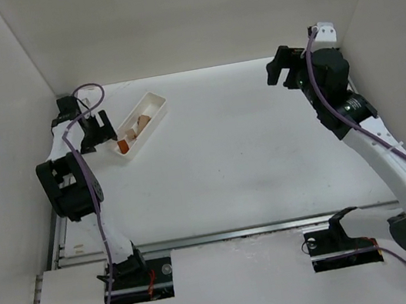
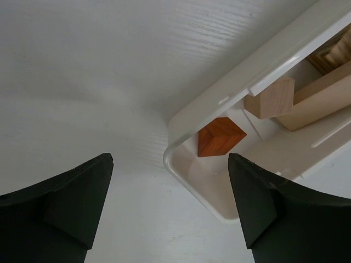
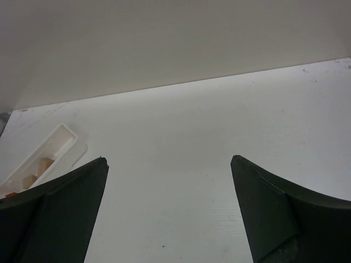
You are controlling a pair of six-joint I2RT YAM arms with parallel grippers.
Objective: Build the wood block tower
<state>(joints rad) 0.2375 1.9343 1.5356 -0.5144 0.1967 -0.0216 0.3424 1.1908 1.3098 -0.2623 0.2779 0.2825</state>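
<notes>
The wooden blocks lie in a long white tray [image 1: 154, 102] at the back left of the table. An orange-red wedge [image 1: 122, 145] sits at the tray's near end, with tan blocks [image 1: 140, 123] beyond it. In the left wrist view the wedge [image 2: 219, 136] and tan blocks [image 2: 307, 101] lie inside the tray [image 2: 189, 178]. My left gripper [image 1: 95, 128] is open and empty, just left of the tray's near end; it also shows in its wrist view [image 2: 170, 164]. My right gripper [image 1: 281, 70] is open and empty, raised at the back right; its wrist view [image 3: 169, 164] shows the same.
White walls enclose the table at the left, back and right. The tray [image 3: 52, 148] shows far off at the left of the right wrist view. A metal rail [image 1: 240, 232] runs along the near edge in front of the arm bases.
</notes>
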